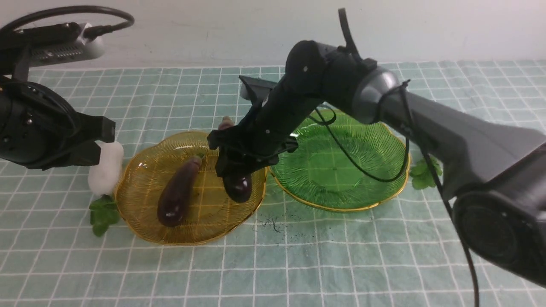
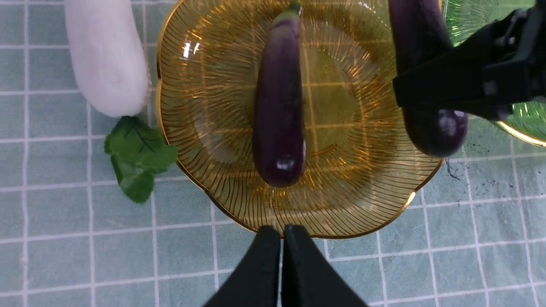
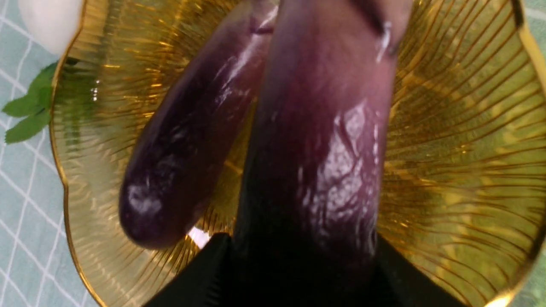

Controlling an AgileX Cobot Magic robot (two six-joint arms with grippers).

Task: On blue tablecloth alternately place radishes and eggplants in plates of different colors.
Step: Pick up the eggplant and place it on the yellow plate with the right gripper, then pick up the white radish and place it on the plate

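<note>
The right gripper point(image 1: 236, 169) pinches an eggplant point(image 1: 238, 189) over the yellow plate point(image 1: 204, 222), beside another eggplant point(image 1: 177, 194). The left gripper point(image 2: 281, 232) has its fingers pressed together.

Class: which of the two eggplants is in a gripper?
The right eggplant, clamped in the right gripper; the left eggplant lies free on the amber plate.

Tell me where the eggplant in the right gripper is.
In the front view the gripped eggplant hangs in the right gripper over the right side of the amber plate, between the other eggplant lying there and the green plate.
</note>
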